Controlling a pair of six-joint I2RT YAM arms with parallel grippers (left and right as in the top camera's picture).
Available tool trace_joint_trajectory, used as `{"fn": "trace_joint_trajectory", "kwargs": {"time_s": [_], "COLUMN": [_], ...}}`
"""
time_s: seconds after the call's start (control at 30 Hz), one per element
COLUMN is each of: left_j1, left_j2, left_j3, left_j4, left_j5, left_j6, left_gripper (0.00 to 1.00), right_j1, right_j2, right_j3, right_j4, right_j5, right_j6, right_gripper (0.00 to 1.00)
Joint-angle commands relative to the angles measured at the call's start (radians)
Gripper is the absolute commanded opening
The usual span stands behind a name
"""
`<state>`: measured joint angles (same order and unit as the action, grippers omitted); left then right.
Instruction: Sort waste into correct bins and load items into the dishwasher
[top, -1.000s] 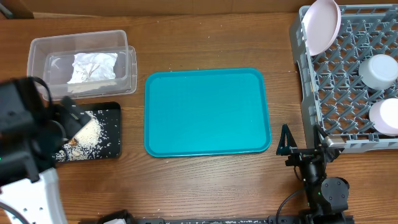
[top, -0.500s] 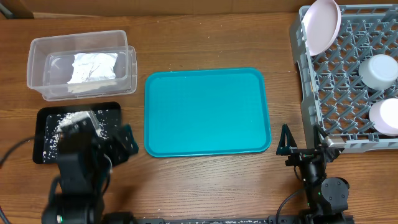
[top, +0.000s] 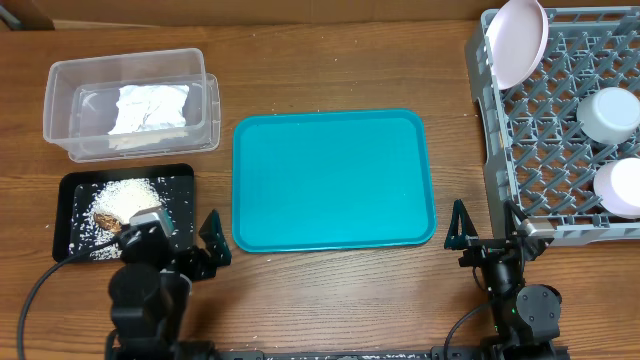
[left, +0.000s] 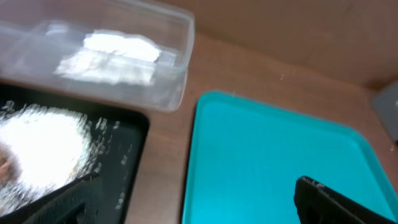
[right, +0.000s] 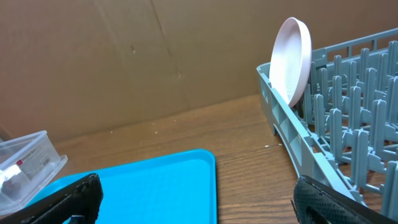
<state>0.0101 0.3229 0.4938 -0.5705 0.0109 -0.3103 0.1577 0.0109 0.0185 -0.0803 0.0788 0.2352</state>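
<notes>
A clear tub (top: 130, 105) at the back left holds a crumpled white napkin (top: 150, 108). In front of it a black tray (top: 75, 195) carries loose white rice (top: 125, 198) and a brown lump (top: 108, 220). The grey dish rack (top: 560, 130) at the right holds a pale pink dish (top: 518, 40) on edge, a white bowl (top: 610, 113) and another pale round piece (top: 620, 187). My left gripper (top: 180, 240) is open and empty near the front edge, between the black tray and the teal tray (top: 333, 180). My right gripper (top: 490, 232) is open and empty in front of the rack's near corner.
The teal tray (left: 273, 149) fills the table's middle with nothing on it. The left wrist view shows the tub (left: 168, 68), the black tray (left: 124, 162) and the rice (left: 43, 143). The right wrist view shows the pink dish (right: 291, 59) and the rack wall (right: 298, 143).
My left arm has pulled back from over the black tray to the front edge, uncovering the rice pile there. The right arm has not moved.
</notes>
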Motion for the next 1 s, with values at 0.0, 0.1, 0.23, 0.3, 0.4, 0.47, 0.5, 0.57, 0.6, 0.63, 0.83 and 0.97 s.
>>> {"fn": "trace_joint_trajectory", "kwargs": {"time_s": [0.0, 0.1, 0.23, 0.3, 0.4, 0.47, 0.5, 0.57, 0.6, 0.63, 0.83, 0.97], "left_j1": [-0.012, -0.012, -0.012, -0.012, -0.011, -0.011, -0.012, -0.012, -0.012, -0.012, -0.013, -0.013], "left_j2": [-0.044, -0.08, -0.14, -0.172, -0.214, -0.246, -0.262, -0.287, -0.299, -0.309, -0.32, -0.32], "left_j3": [-0.122, -0.204, -0.274, -0.301, -0.346, -0.383, -0.404, -0.44, -0.46, -0.475, -0.489, -0.489], "left_j4": [0.123, 0.241, 0.313, 0.344, 0.393, 0.427, 0.453, 0.5, 0.526, 0.548, 0.578, 0.647], "left_j5": [0.047, 0.069, 0.068, 0.056, 0.04, 0.041, 0.042, 0.042, 0.042, 0.042, 0.037, 0.03], "left_j6": [0.034, 0.033, 0.022, 0.023, 0.023, 0.023, 0.022, 0.018, 0.018, 0.018, 0.016, 0.019], "left_gripper": [1.0, 1.0, 1.0, 1.0, 1.0, 1.0, 1.0, 1.0, 1.0, 1.0, 1.0, 1.0], "right_j1": [-0.004, -0.004, -0.004, -0.004, -0.004, -0.004, -0.004, -0.004, -0.004, -0.004, -0.004, -0.004], "right_j2": [-0.008, -0.008, -0.008, -0.008, -0.008, -0.008, -0.008, -0.008, -0.008, -0.008, -0.008, -0.008], "right_j3": [-0.01, -0.01, -0.01, -0.01, -0.01, -0.01, -0.01, -0.01, -0.01, -0.01, -0.01, -0.01], "right_j4": [0.004, 0.004, 0.004, 0.004, 0.004, 0.004, 0.004, 0.004, 0.004, 0.004, 0.004, 0.004], "right_j5": [0.006, 0.006, 0.006, 0.006, 0.006, 0.006, 0.006, 0.006, 0.006, 0.006, 0.006, 0.006], "right_j6": [-0.007, -0.007, -0.007, -0.007, -0.007, -0.007, -0.007, -0.007, -0.007, -0.007, -0.007, -0.007], "right_gripper": [1.0, 1.0, 1.0, 1.0, 1.0, 1.0, 1.0, 1.0, 1.0, 1.0, 1.0, 1.0]}}
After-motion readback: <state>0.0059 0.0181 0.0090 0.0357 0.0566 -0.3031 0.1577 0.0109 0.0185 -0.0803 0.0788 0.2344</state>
